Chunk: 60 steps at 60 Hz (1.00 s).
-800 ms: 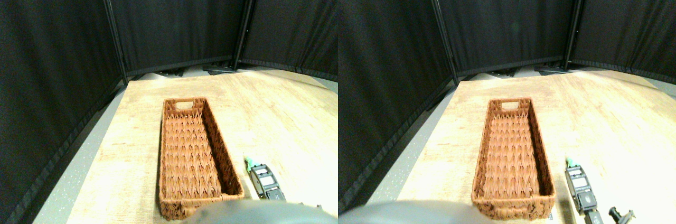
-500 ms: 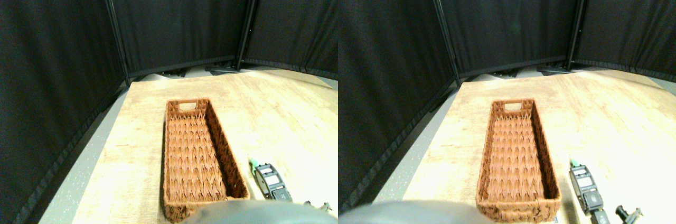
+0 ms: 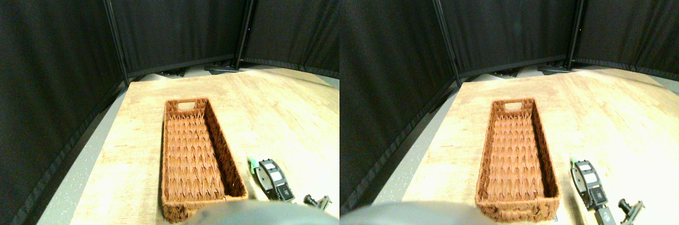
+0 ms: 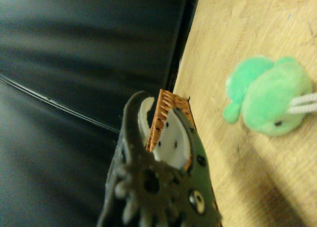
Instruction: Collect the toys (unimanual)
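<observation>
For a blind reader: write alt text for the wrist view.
A green plush toy with a white cord loop lies on a wooden table, apart from the gripper's dark jaw frame. A strip of brown basket shows through the frame, with black curtain behind.

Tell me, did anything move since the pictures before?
Hardly. The right gripper sits beside the basket, next to the green toy, and has only turned a little. The whole picture wobbled, so that is the camera moving. The green toy lies on the wooden table, not picked up. The basket stays empty and in place.
</observation>
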{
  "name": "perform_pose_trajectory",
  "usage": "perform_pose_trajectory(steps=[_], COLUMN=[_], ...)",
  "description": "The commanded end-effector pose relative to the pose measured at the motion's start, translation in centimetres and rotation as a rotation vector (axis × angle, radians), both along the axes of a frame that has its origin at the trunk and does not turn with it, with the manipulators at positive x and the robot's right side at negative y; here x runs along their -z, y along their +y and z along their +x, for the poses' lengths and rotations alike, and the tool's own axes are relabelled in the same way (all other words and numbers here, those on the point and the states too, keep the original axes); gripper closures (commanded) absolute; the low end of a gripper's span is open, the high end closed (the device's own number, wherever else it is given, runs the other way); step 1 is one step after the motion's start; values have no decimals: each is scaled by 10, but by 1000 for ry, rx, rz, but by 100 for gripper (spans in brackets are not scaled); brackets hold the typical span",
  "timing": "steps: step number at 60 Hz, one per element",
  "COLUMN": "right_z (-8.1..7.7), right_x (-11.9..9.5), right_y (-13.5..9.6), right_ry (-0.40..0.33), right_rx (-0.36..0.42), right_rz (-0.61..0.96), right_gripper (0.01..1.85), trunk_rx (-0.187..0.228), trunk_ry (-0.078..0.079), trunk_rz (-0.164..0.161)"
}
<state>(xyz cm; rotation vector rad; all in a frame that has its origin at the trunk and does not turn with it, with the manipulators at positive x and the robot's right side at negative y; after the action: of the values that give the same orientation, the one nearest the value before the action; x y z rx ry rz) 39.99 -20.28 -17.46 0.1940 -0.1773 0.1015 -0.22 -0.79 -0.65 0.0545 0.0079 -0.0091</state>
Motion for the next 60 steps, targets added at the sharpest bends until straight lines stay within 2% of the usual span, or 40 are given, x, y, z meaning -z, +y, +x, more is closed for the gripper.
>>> perform_pose_trajectory(steps=[1,4,6,13,20,25,31,35,37,51,60], right_z=[4,6,7,8,10,11,11,12,13,17,23], right_x=[11,14,17,16,14,14,18,21,23,32,38], right_y=[-6,-8,-11,-16,-24,-26,-30,-33,-35,-34,-35], right_ry=[-24,-17,-7,10,60,85,117,126,138,154,172], right_rx=[1,-9,15,30,25,23,43,47,48,36,36], right_rz=[140,184,246,313,434,495,671,695,763,890,904], right_gripper=[143,139,131,123,112,112,107,105,104,104,98], trunk_rx=[6,6,6,8,9,10,10,10,10,5,0], trunk_ry=[10,10,10,10,12,12,12,14,14,17,16], trunk_rz=[-46,-46,-46,-46,-48,-50,-50,-54,-54,-55,-59])
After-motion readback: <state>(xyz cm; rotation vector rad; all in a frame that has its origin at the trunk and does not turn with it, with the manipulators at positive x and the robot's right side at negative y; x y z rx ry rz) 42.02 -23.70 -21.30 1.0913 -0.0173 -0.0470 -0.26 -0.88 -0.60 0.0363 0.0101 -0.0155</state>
